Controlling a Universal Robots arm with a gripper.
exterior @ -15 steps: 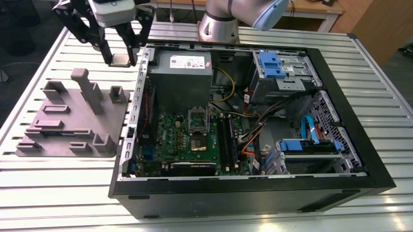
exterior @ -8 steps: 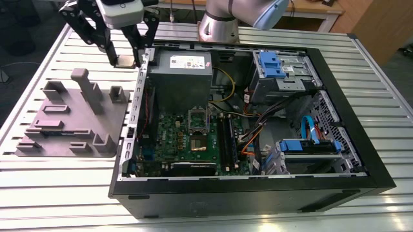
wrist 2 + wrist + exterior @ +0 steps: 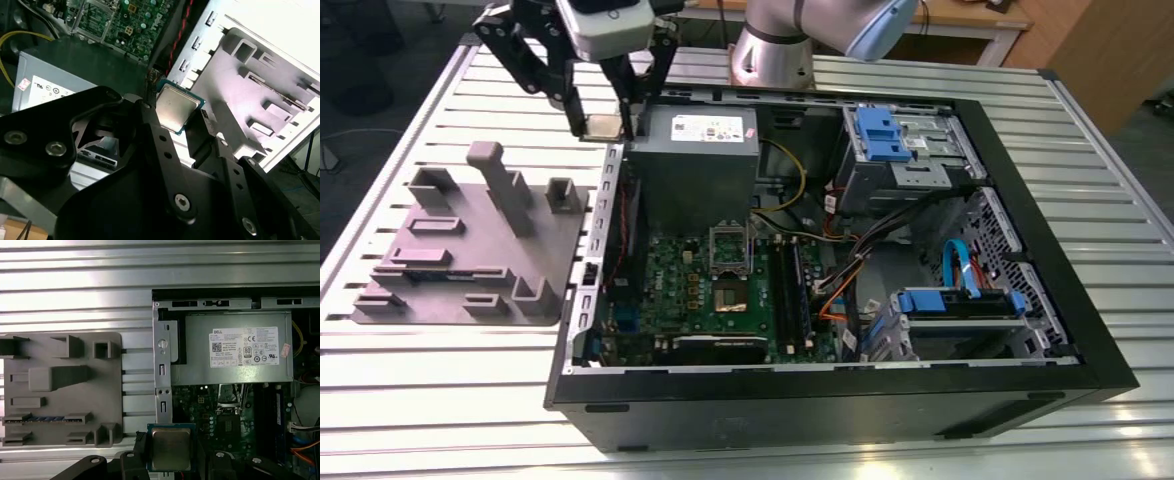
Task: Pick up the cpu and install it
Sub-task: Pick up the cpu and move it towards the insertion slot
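Fingers (image 3: 151, 131) on cpu (image 3: 175, 106), gripped edges partly hidden.

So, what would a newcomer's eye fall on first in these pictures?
The cpu stands out first, a small silvery square clamped between the black jaws near the edge of the open computer case. Inside the case lies the green motherboard; a grey fixture tray sits at the exterior view's left.
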